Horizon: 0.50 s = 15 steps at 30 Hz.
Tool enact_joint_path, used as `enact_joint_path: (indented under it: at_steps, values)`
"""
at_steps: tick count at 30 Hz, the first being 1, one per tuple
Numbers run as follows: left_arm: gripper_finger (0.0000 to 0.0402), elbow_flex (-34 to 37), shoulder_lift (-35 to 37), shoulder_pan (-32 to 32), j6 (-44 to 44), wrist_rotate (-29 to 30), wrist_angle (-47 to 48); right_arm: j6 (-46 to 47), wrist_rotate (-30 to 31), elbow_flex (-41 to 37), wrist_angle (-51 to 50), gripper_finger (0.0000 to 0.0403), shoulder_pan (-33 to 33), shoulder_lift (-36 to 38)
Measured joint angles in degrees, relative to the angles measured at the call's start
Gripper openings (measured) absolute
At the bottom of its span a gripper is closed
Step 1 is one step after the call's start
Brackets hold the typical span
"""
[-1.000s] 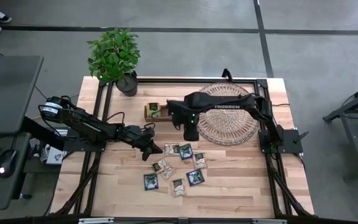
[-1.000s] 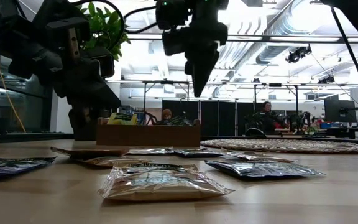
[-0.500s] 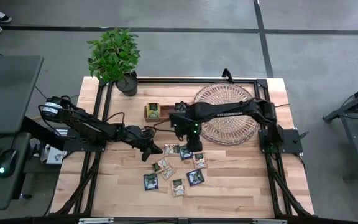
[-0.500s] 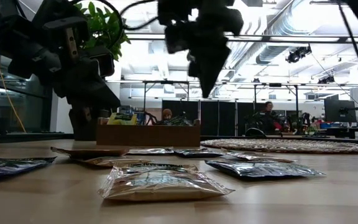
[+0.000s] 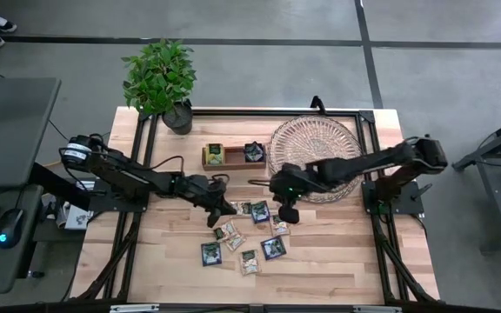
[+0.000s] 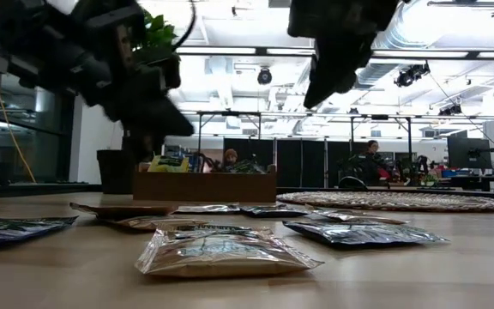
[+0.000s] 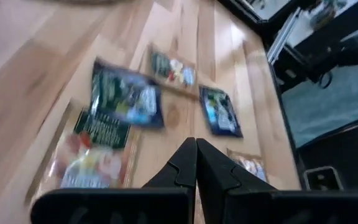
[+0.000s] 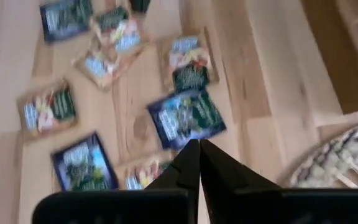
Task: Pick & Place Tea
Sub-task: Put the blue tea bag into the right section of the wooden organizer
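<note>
Both dark two-finger grippers are hovering with fingers pressed together and empty, over small flat square tea sachets [image 5: 246, 235] lying scattered on the pale wooden table [image 5: 337, 261], just in front of the narrow wooden compartment box [image 5: 229, 156]. The right gripper [image 5: 287, 213] is hanging beside a dark navy sachet [image 8: 185, 118]; the left gripper [image 5: 217, 219] is moving nearby. Picking cleanly likely means parting the fingers, centring over one sachet's edge, then descending squarely.

Bright ceiling lights [image 6: 230, 64] wash the hall in the low view; arms go dark against them, upper left smeared. Sachets [image 7: 126, 99] blur in both wrist views.
</note>
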<state>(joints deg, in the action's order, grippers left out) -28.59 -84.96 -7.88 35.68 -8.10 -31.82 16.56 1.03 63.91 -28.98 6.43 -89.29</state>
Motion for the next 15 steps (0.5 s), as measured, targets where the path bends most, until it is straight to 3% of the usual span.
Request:
enact_joint_path:
  at_steps: [7, 15]
  values:
    - [0.0001, -9.6, -6.4, 0.3, -5.2, 5.2, 11.3, 5.8, 0.8, -9.4, 13.8, 0.0002, 3.9, 0.6]
    - [0.0001, -13.2, -9.1, 4.7, -1.9, -0.9, 12.9, 7.0, 1.8, -16.5, 28.4, 0.0001, 4.5, 0.1]
